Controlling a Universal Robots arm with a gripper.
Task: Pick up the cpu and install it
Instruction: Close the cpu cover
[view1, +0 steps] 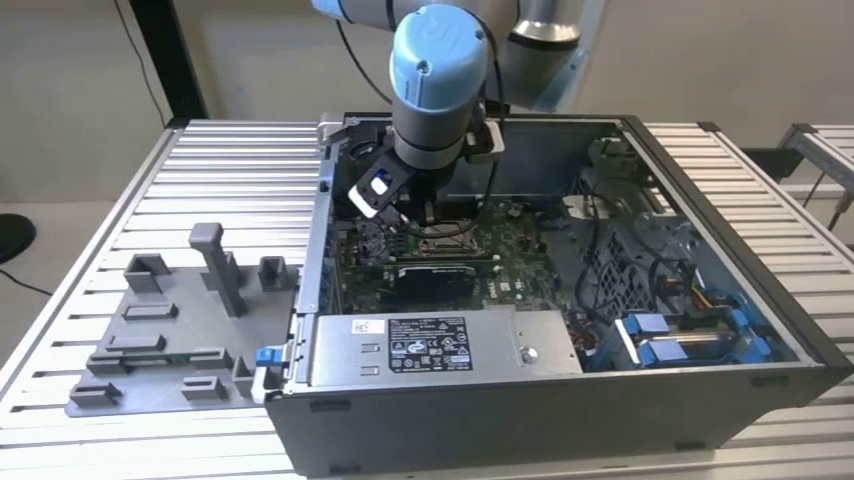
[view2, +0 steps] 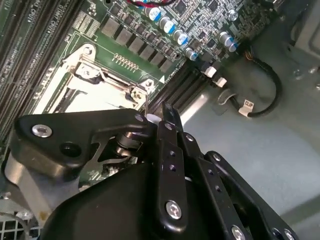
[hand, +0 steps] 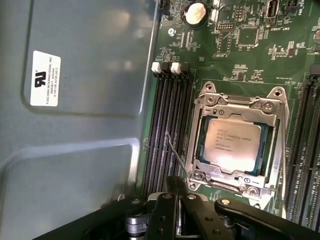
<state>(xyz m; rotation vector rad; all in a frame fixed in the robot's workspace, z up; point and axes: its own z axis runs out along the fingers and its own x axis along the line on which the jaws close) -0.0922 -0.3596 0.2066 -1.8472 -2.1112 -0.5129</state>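
fixture block (view1: 167, 335): grey plastic, on the slatted table (view1: 94, 200) at the exterior view's left, well apart from the case opening. Count: one block with several upright posts and slots; I see no chip in any slot.

computer case (view1: 747, 260): one, lying open on its side, motherboard (view1: 514, 235) facing up. Power supply (view1: 434, 345) near the front edge, blue drive brackets (view1: 681, 335) at the exterior view's right.

arm (view1: 438, 80): one, reaching down into the case over the socket area.

gripper (hand: 192, 212): black linkage low over the board just beside the socket in both wrist views. It is closed. No chip seen carried on it.

cpu (hand: 232, 145): one, pale silver top, lying flat inside the socket frame (hand: 272, 112) in the first wrist view, square with the frame opening.

socket frame, state: one; metal load plate lies around the chip, retention lever (hand: 176, 157) a thin wire standing out at an angle beside the memory slots (hand: 167, 130), so it looks unlatched.

memory slots: long dark slots in banks on both sides of the socket, all unfilled.

coin cell (hand: 196, 12): one.

progress (judgement): pick-up and placement look done, since the chip sits seated in the socket. Clamping appears unfinished.
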